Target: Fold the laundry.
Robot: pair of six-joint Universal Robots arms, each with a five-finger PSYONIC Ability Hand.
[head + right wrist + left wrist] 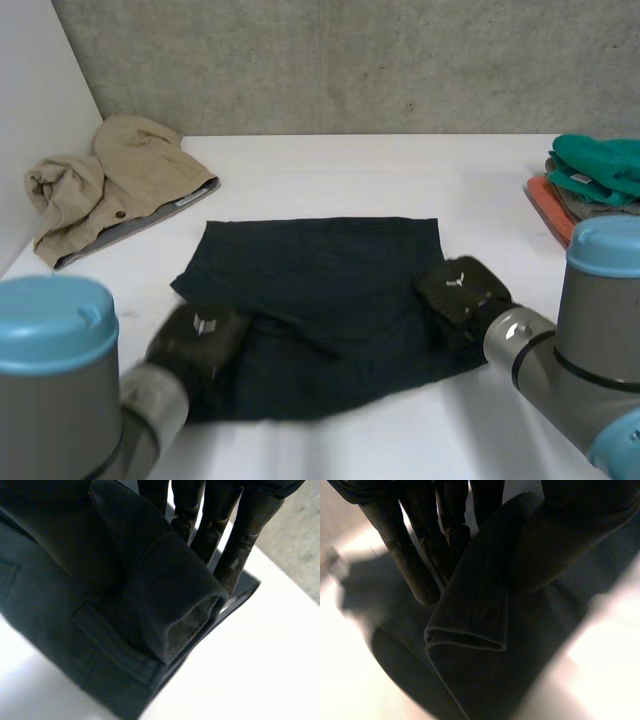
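Folding looks early. Head view: the dark garment lies mid-way on the white table, left hand at its near-left corner, right hand at its right edge; a beige garment waits far left, a folded stack far right. Left wrist view: fingers pinch a raised fold. Right wrist view: fingers clamp a lifted hem.

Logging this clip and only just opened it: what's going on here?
The robot is working on a dark garment spread in the middle of the white table. Its left hand grips the garment's near left edge and its right hand its right edge, each pinching a raised fold of cloth. A crumpled beige garment lies at the far left and a pile of green and orange clothes at the far right.
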